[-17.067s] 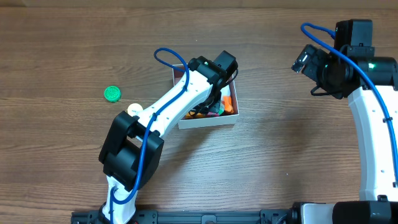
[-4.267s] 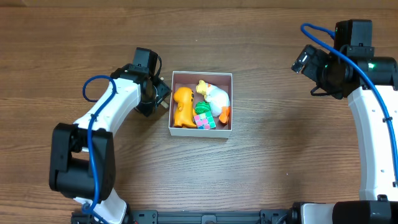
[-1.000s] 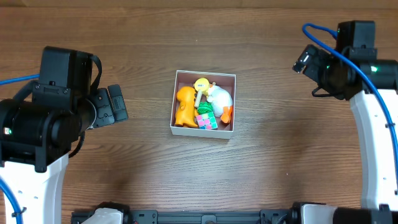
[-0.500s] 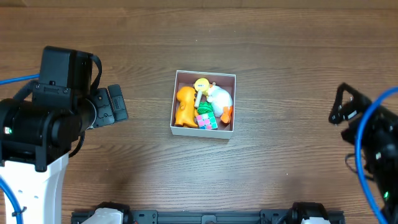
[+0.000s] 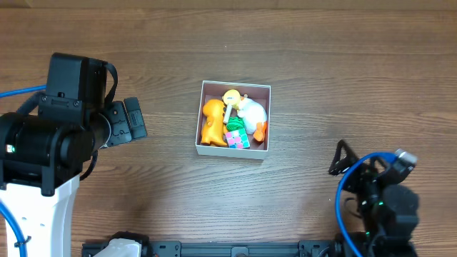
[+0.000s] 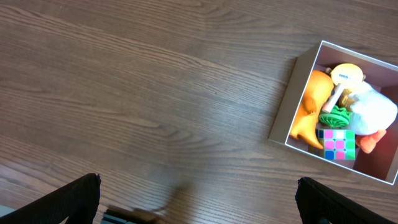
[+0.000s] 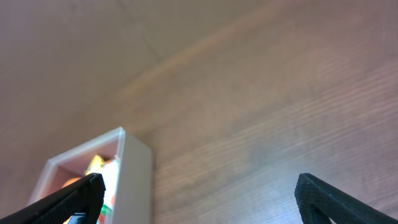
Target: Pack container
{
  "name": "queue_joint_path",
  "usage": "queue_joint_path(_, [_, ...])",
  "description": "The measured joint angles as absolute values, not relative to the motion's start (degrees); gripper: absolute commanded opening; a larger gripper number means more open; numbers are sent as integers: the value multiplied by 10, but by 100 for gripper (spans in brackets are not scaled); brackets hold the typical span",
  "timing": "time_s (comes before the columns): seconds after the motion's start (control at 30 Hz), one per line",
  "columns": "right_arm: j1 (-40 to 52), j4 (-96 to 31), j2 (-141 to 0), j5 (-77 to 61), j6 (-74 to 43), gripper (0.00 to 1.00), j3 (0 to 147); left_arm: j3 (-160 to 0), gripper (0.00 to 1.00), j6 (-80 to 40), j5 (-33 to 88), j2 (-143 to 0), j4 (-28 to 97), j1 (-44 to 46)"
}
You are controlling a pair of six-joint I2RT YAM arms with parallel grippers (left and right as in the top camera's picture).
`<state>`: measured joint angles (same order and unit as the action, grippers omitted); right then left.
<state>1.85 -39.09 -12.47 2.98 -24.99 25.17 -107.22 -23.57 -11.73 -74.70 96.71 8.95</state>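
Observation:
The container (image 5: 232, 150), a white-walled square box with a pink inside, sits at the table's middle. In it lie an orange toy (image 5: 212, 123), a white toy (image 5: 251, 111), a yellow piece (image 5: 230, 96), a green piece (image 5: 233, 126) and a pink-and-green cube (image 5: 236, 138). My left gripper (image 5: 127, 123) hangs open and empty well to its left; the left wrist view has the container (image 6: 283, 118) at upper right, beyond that gripper (image 6: 202, 208). Low at the front right, my right gripper (image 5: 341, 160) is open and empty. The right gripper (image 7: 205, 205) looks toward the container's white wall (image 7: 134, 180).
The table is dark wood (image 5: 307, 64). A black rail (image 5: 235, 250) runs along the front edge. The folded right arm (image 5: 382, 207) with its blue cable fills the front right corner, and the big left arm body (image 5: 50, 143) covers the left side.
The right arm has swung down from the back right to the front right corner and folded low. The left arm and the container's contents have stayed put.

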Motion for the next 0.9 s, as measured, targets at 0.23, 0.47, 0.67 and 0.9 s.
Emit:
queue_joint_path(0.23, [19,-381,-40,30,-250,100,145,-1072,100,-236,-118,-747,967,90])
queue_joint_path(0.47, [19,-369,-10,30,-250,100,100,-1072,100,-236,-118,-747,967,90])
queue_joint_path(0.67, [19,-365,-9,30,-250,100,99,-1072,100,-236,-118,-747,967,90])
queue_joint_path(0.9, [19,-365,-9,30,-250,100,99,-1072,100,-236,-118,-747,967,90])
